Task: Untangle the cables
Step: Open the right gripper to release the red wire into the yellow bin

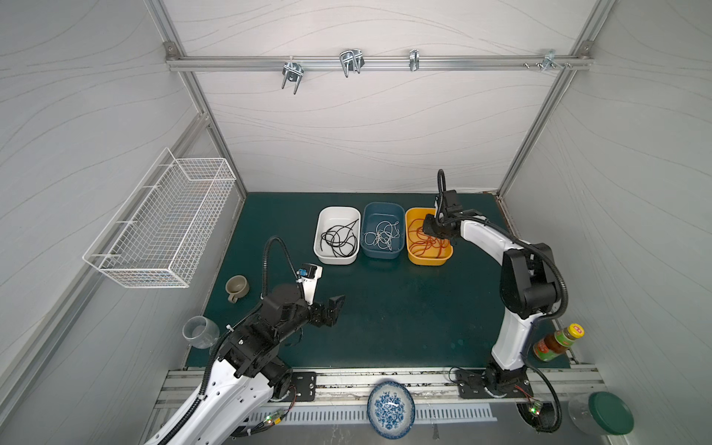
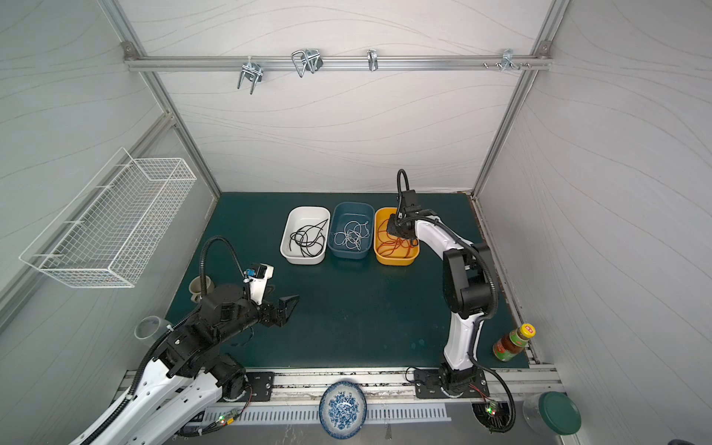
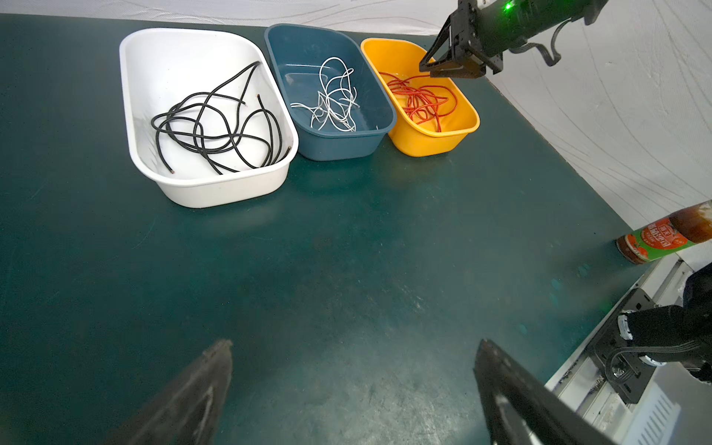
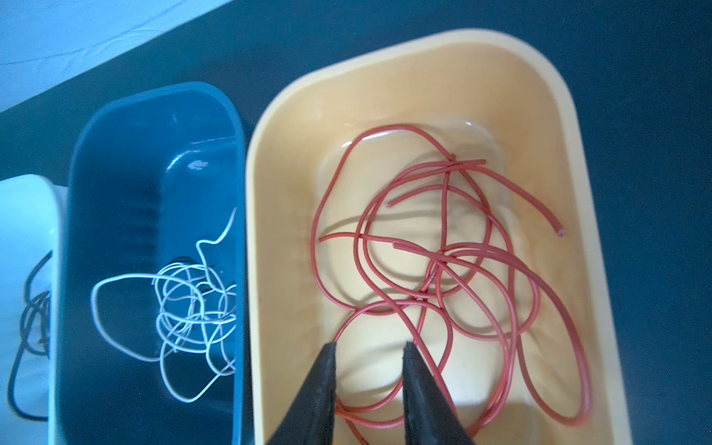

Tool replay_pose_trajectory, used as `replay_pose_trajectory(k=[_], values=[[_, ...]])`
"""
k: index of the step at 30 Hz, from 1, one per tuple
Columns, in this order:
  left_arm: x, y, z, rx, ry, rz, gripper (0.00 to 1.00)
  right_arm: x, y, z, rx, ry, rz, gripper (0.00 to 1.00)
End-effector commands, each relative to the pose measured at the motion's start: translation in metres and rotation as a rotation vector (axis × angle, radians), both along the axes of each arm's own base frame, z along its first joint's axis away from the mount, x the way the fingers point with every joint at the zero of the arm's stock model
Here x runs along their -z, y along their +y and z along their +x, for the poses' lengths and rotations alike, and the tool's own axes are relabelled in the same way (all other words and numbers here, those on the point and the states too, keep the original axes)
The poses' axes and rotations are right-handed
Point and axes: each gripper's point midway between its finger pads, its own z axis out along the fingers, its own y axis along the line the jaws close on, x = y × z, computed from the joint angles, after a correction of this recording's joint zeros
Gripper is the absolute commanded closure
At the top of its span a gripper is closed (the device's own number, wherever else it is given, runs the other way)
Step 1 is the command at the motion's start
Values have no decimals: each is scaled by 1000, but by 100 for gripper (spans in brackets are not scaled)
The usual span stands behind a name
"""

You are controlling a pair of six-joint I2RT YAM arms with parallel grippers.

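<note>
Here, at far left, left pincer spread wide and empty above the table. Rightward, in a row on the table: black cables coiled in the white tray, white cables tangled in the blue tray, red cables looped in the yellow tray. Above that last tray, right pincer, jaws narrowly parted, gripping nothing, tips near a red loop.
</note>
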Motion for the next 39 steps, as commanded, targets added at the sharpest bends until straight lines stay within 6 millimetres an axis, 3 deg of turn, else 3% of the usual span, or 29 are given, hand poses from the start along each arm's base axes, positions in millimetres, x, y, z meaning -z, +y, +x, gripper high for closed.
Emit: replay_pose_trajectory(k=[1, 5, 15, 29, 34, 39], values=[[-16, -2, 4, -2, -45, -20, 1, -21, -4, -12, 5, -12, 24, 62], [-15, -2, 4, -1, -45, -20, 1, -17, -4, -26, 19, 15, 60, 60], [-15, -1, 4, -5, -43, -18, 1, 22, 16, -50, 8, 95, 227, 63], [-15, -1, 4, -7, -43, -15, 1, 82, 9, -42, 45, 194, 201, 80], [-14, -1, 4, -5, -41, -14, 1, 80, 11, -38, 41, 191, 204, 82], [-14, -1, 5, -9, -41, -14, 1, 50, 7, -31, 35, 128, 182, 81]])
